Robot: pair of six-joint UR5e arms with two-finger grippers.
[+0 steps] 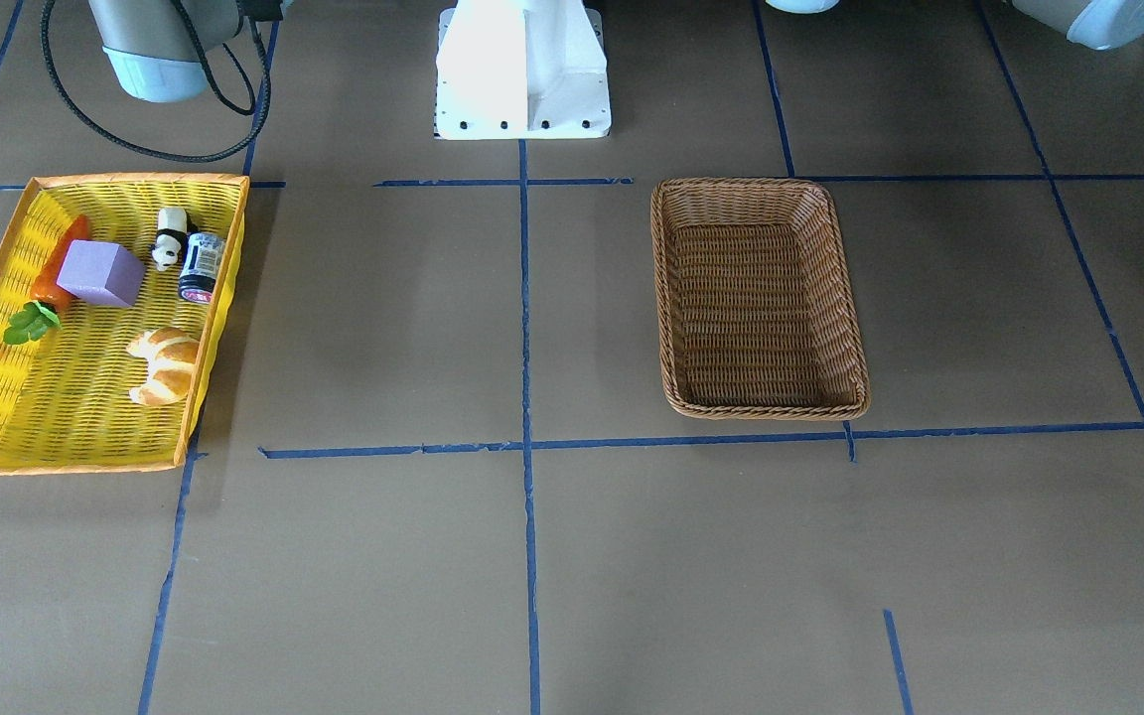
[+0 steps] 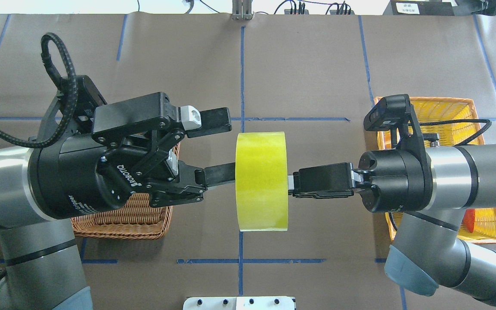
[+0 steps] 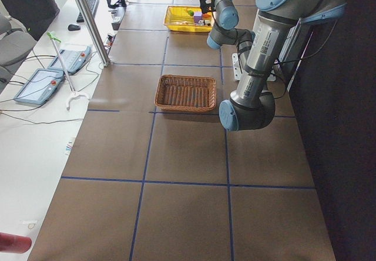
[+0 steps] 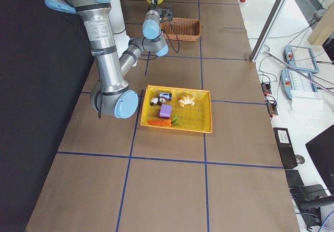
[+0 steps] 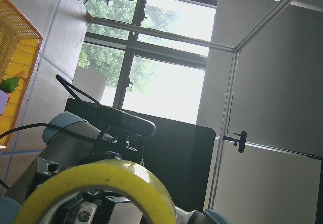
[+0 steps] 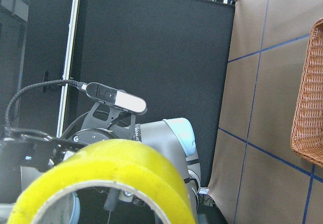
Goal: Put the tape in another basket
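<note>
The tape point(image 2: 261, 181), a wide yellow-green roll, hangs in mid-air over the table's middle, its open sides facing the two grippers. My right gripper point(image 2: 293, 186) is shut on its right side and holds it. My left gripper point(image 2: 222, 148) is open at its left side: one finger reaches to the core, the other stays beside the roll's far edge. The roll fills the bottom of the left wrist view point(image 5: 101, 183) and the right wrist view point(image 6: 111, 168). The brown wicker basket point(image 1: 761, 189) stands empty on the table, partly under my left arm in the overhead view point(image 2: 119, 224).
A yellow, orange-rimmed tray point(image 1: 135, 180) on my right side holds a croissant point(image 1: 167, 364), a purple block point(image 1: 100, 272), a carrot point(image 1: 61, 260), a panda figure point(image 1: 170, 236) and a small jar point(image 1: 201, 266). The robot's white base point(image 1: 522, 70) stands at the table's edge.
</note>
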